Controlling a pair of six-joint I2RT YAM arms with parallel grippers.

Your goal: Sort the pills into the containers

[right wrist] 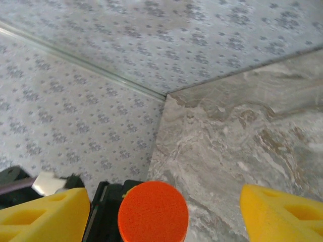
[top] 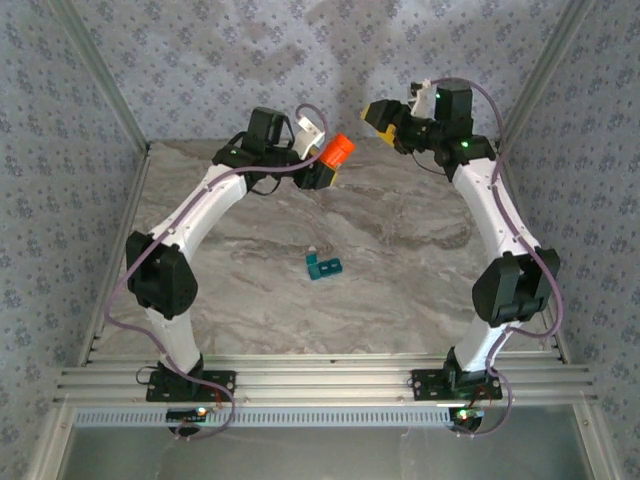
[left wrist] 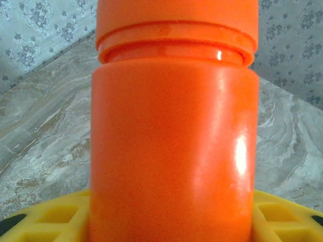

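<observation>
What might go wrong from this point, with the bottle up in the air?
The left gripper holds the bottle high above the table; a slip would drop it. The right gripper is open facing the cap; closing off-centre may knock the bottle askew. The container is small and far below, so pouring from here would likely miss.

You have bare worktop [top: 410, 255] all round the containers [top: 323, 266], on every side. At the back, the orange bottle [top: 337, 152] in the left hand [top: 325, 168] stands near the right hand [top: 384, 114], narrowing the gap between them.
</observation>
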